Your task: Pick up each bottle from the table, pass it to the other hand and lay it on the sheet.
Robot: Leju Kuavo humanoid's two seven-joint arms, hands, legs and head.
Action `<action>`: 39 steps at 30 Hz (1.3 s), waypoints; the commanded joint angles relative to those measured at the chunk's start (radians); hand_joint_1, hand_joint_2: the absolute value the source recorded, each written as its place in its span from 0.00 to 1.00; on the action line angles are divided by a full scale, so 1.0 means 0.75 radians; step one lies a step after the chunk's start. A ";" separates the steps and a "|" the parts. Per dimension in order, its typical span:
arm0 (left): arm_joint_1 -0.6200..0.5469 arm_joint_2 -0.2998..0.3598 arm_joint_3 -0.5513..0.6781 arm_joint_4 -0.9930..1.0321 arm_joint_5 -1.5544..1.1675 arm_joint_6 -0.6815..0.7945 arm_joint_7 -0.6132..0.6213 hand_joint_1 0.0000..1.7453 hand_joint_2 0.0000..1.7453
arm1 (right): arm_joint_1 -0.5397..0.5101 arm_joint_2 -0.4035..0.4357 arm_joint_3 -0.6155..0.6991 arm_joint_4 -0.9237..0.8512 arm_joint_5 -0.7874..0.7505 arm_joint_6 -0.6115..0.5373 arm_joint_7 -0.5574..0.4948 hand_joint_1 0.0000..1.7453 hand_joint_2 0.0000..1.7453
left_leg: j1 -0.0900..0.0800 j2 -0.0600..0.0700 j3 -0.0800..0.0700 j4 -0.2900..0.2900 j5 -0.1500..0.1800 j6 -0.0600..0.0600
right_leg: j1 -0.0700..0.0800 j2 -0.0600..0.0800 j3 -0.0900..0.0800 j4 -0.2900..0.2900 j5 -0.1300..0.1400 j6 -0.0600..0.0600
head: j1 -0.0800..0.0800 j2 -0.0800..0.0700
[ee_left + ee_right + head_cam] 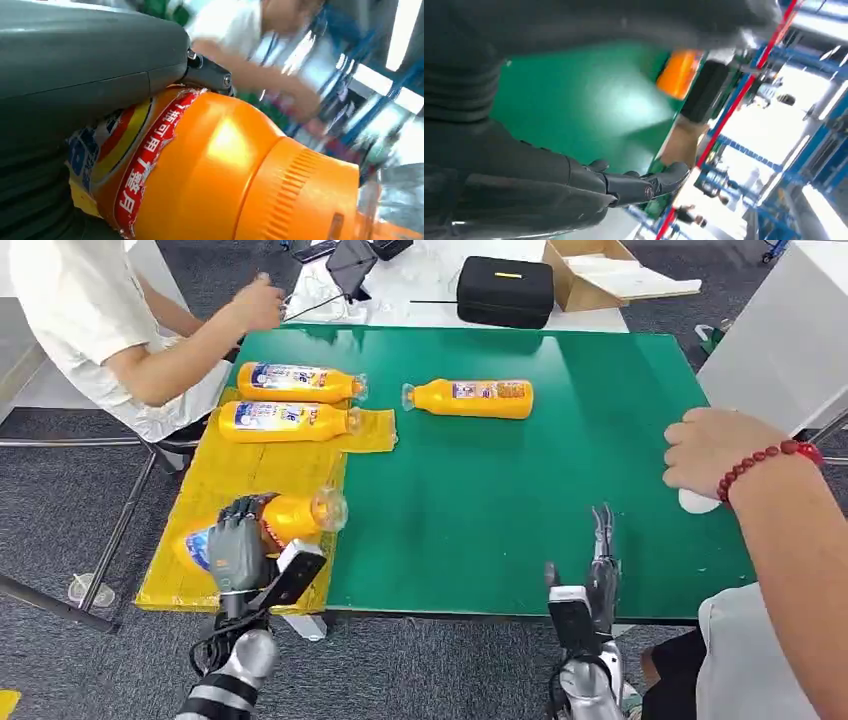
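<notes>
My left hand (pixel 238 540) grips an orange bottle (pixel 285 518) over the near part of the yellow sheet (pixel 225 475), its clear cap pointing right. Close up in the left wrist view, the bottle (pixel 215 170) has a red and blue label under my thumb (pixel 85 60). Two more orange bottles (pixel 298 382) (pixel 283 421) lie on the sheet's far end. A fourth bottle (pixel 472 398) lies on the green table (pixel 520 500). My right hand (pixel 600 560) hovers at the table's near edge, fingers straight and holding nothing; its fingers (pixel 634 185) show over green.
A person's arm (pixel 190 340) reaches in at the far left. Another person's hand with a red bead bracelet (pixel 720 445) rests on the table's right side. A black case (pixel 505 290) and a cardboard box (pixel 600 275) sit on the white table behind.
</notes>
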 commanded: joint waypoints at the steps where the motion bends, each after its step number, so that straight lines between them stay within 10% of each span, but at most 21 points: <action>1: -0.288 0.049 -0.212 0.584 -0.019 -0.225 0.037 1.00 1.00 | -0.130 -0.024 0.213 0.156 -0.047 0.045 0.001 0.00 1.00 | 0.001 0.002 0.007 0.000 -0.002 -0.001 | 0.001 0.002 0.007 -0.001 -0.001 -0.003 | 0.001 0.000; 5: -0.379 0.061 -0.252 0.674 -0.009 -0.485 0.098 0.56 1.00 | -0.171 -0.036 0.282 0.197 -0.066 0.045 0.001 0.00 1.00 | 0.001 0.002 0.006 -0.001 -0.001 -0.001 | 0.001 0.001 0.006 -0.001 0.000 -0.002 | 0.000 0.000; 6: -0.387 0.059 -0.237 0.678 0.025 -0.552 0.085 0.69 1.00 | -0.173 -0.038 0.287 0.198 -0.072 0.043 0.001 0.00 1.00 | 0.002 0.003 0.009 0.000 -0.002 -0.001 | 0.002 0.003 0.009 -0.001 -0.001 -0.004 | 0.000 0.000; 16: -0.408 0.062 -0.245 0.688 0.039 -0.624 0.101 0.63 1.00 | -0.180 -0.043 0.290 0.203 -0.079 0.038 0.001 0.00 1.00 | 0.001 0.000 0.018 -0.002 0.001 0.001 | 0.001 -0.004 0.020 -0.002 0.000 -0.003 | 0.000 0.000; 22: -0.445 0.070 -0.269 0.732 0.035 -0.705 0.143 0.02 1.00 | -0.181 -0.049 0.285 0.222 -0.097 0.037 0.001 0.00 1.00 | 0.000 -0.001 0.019 -0.002 0.004 0.002 | 0.001 -0.005 0.022 -0.002 0.001 -0.003 | 0.000 0.000; 39: -0.448 0.093 -0.312 0.787 0.033 -0.890 0.256 0.00 1.00 | -0.144 -0.037 0.289 0.218 -0.152 0.010 0.001 0.00 1.00 | 0.002 0.004 0.022 -0.002 0.000 0.000 | 0.002 0.000 0.023 -0.002 0.000 -0.004 | 0.000 0.000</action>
